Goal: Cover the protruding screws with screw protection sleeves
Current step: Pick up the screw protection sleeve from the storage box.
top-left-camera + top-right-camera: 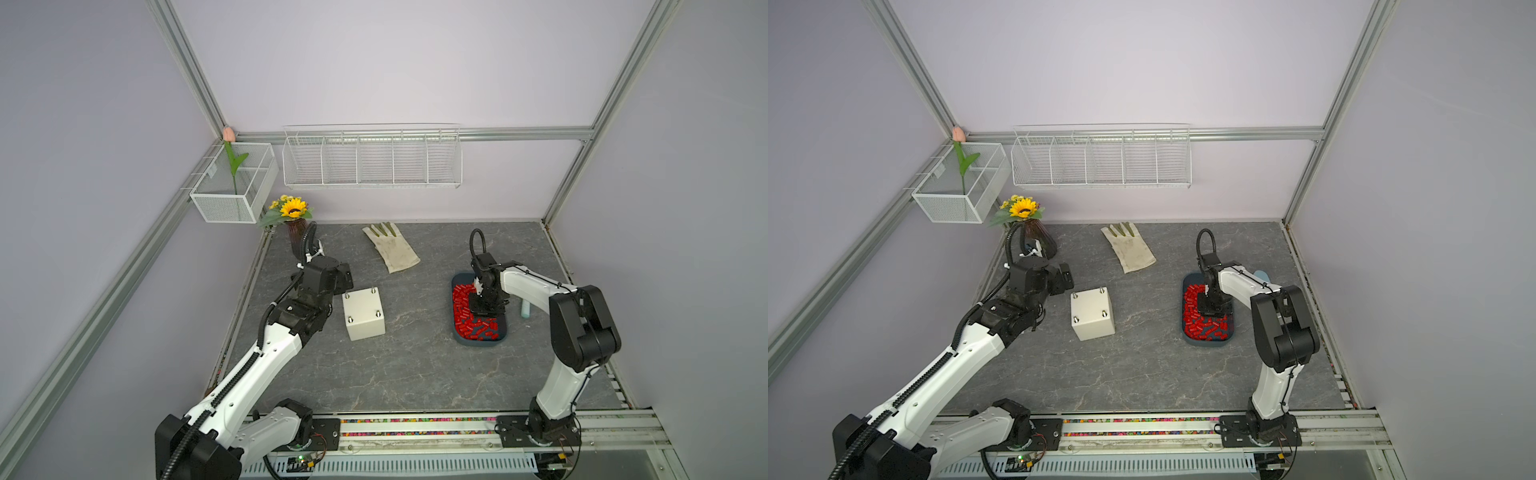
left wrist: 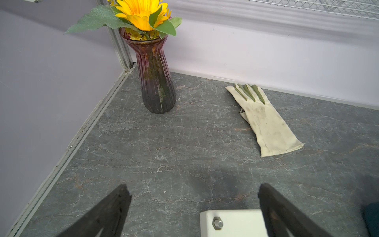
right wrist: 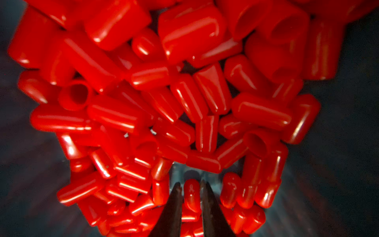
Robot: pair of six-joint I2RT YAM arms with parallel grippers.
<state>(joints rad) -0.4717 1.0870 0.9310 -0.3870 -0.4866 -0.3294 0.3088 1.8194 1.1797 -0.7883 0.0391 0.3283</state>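
Between the right pincer's (image 3: 190, 185) tips: a single sleeve (image 3: 192, 195), red, lying lengthwise along the gap, with a narrow gap between it and the fingers, so the pincer is not yet clamped on it. It is low in the pile, and the rest of the screw protection sleeves (image 3: 184, 98) are heaped just ahead of the tips and to both sides, some touching the fingers. In both top views the right pincer (image 1: 484, 305) points straight down into the dark blue tray (image 1: 478, 341) and blocks its tips from view; the loose sleeves (image 1: 1196, 320) fill the tray around it. Well off to that pincer's left is the white box (image 1: 363, 313), upright on the counter (image 1: 415, 365), with the protruding screws (image 1: 350, 319) standing at its four top corners, all uncovered. The left pincer (image 2: 193, 185) has its jaws wide apart and grips nothing. Wrist view shows a box corner (image 2: 231, 223) with one screw (image 2: 217, 223) just short of the tips, partly behind one finger. In a top view the left pincer (image 1: 1065, 278) is near the box's far left corner, but well above the box and not touching it. Further ahead of the left pincer are a vase (image 2: 156, 82) and a glove (image 2: 264, 121), both clear of it.
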